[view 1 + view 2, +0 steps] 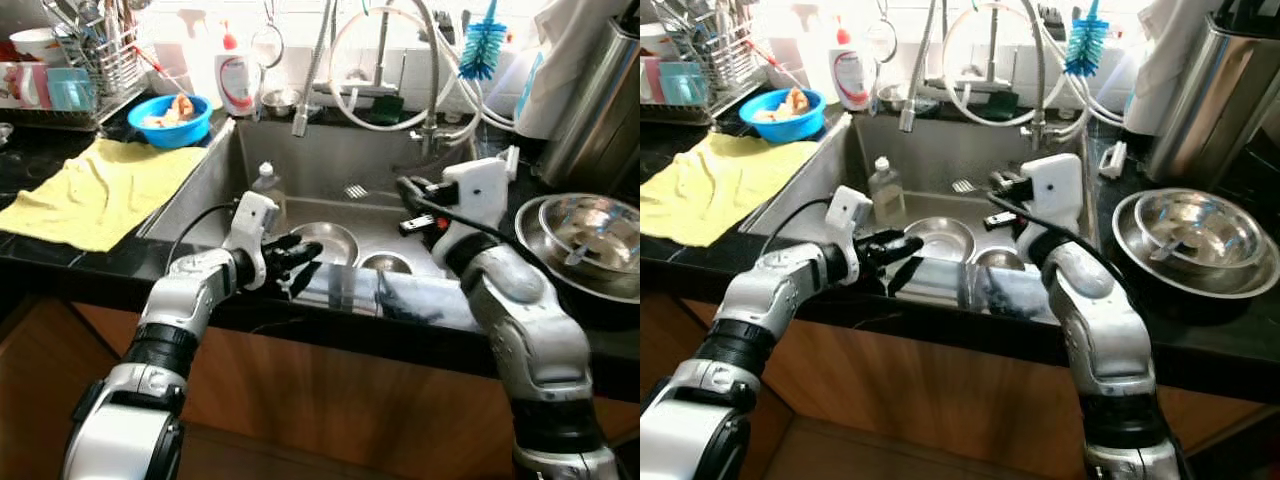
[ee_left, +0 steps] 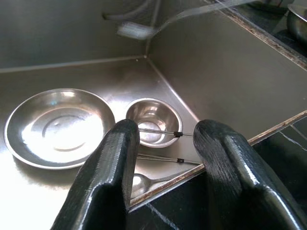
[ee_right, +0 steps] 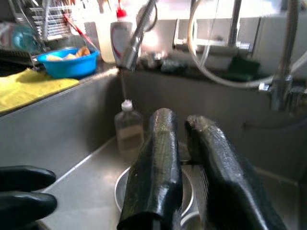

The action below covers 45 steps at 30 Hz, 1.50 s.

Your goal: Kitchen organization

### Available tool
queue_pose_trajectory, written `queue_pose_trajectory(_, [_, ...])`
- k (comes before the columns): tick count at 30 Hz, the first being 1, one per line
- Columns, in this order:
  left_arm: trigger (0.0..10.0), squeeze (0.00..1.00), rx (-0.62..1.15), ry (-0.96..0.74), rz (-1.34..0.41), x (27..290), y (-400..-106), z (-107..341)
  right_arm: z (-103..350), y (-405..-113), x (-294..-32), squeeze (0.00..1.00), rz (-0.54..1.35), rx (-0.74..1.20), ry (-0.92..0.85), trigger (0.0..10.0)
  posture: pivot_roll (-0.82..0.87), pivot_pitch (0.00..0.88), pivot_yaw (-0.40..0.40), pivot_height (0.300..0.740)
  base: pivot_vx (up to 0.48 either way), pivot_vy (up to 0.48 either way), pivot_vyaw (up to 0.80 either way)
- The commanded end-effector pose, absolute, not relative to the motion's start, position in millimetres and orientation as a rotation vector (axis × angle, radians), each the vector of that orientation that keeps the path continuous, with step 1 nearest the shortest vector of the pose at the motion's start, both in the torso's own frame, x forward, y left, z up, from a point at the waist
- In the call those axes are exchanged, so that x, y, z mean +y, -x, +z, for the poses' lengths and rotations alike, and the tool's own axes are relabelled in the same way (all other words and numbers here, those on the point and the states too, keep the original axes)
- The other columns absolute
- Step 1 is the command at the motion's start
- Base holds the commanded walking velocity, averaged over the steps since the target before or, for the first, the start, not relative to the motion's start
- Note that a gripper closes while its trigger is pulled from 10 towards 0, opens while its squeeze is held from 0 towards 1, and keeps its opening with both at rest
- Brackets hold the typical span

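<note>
Far left of the black counter: dish rack (image 1: 95, 55) with utensils, a yellow cloth (image 1: 95, 190) spread flat in front of it, running to the sink's left edge. Blue bowl (image 1: 170, 118) with food scraps sits just behind the cloth, beside a white soap bottle (image 1: 237, 75) with a red cap. Steel sink (image 1: 200, 180) in the middle, hoses and a pull-down faucet (image 1: 312, 70) hanging over its back wall. Small clear bottle (image 1: 884, 190) stands in the sink's left rear part. On the sink floor: a shallow steel plate (image 2: 60, 127), a small steel bowl (image 2: 154, 120) just beside it, and a spoon (image 2: 144, 182) lying near the front wall; two thin rods or wires cross near the bowl, kind unclear. Left gripper (image 1: 295, 262) rests at the sink's front edge, just short of the plate, fingers (image 2: 108, 187) spread apart with nothing between them. Right gripper (image 1: 412, 200) hangs over the right half of the sink, above the small bowl; its fingers (image 3: 158, 167) sit close together with a narrow gap, holding a fork. Blue bottle brush (image 1: 483, 45) stands upright behind the sink at right. Right counter: nested steel mixing bowls (image 1: 590, 235) with a utensil lying inside, and a tall steel canister (image 1: 600, 100) behind them.
</note>
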<state>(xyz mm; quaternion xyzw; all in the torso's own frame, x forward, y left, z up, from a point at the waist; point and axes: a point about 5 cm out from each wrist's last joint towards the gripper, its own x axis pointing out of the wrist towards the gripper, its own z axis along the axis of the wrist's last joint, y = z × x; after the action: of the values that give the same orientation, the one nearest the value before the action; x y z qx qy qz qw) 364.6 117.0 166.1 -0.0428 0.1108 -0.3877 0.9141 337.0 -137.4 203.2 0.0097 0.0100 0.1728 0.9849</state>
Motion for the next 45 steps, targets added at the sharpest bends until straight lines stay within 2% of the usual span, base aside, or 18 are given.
queue_pose_trajectory(1, [10.0,0.00,0.307,0.107,-0.779,122,-360,148,202,-342,-136,0.00,0.361,0.022,-0.064,10.0,-0.11,0.000,-0.008,0.740,0.000,0.000,0.00])
queue_pose_trajectory(8, [10.0,0.00,0.308,0.106,-0.784,122,-359,148,184,-361,-132,0.00,0.372,0.102,-0.180,10.0,-0.11,0.000,-0.007,0.740,0.000,0.000,0.00])
queue_pose_trajectory(21, [10.0,0.00,0.315,0.098,-0.794,124,-358,150,169,-382,-141,0.00,0.275,0.128,-0.165,10.0,-0.10,0.000,0.000,0.740,0.000,0.000,0.00])
queue_pose_trajectory(38, [10.0,0.00,0.324,0.092,-0.818,124,-355,150,167,-387,-146,0.00,0.245,0.106,-0.163,10.0,-0.09,0.000,0.002,0.740,0.000,0.000,0.00])
queue_pose_trajectory(39, [10.0,0.00,0.325,0.091,-0.818,124,-355,150,167,-388,-145,0.60,0.252,0.101,-0.165,10.0,-0.09,0.000,0.002,0.740,0.000,0.000,0.00])
queue_pose_trajectory(40, [10.0,0.00,0.325,0.090,-0.818,124,-355,150,168,-388,-144,0.60,0.258,0.097,-0.168,10.0,-0.09,0.000,0.002,0.740,0.000,0.000,0.00])
queue_pose_trajectory(41, [10.0,0.00,0.326,0.090,-0.818,124,-355,150,168,-388,-142,0.97,0.270,0.096,-0.160,10.0,-0.09,0.000,0.002,0.740,0.000,0.000,0.00])
queue_pose_trajectory(45, [10.0,0.00,0.327,0.090,-0.819,124,-354,150,166,-388,-142,0.93,0.265,0.102,-0.156,10.0,-0.09,0.000,0.002,0.740,0.000,0.000,0.00])
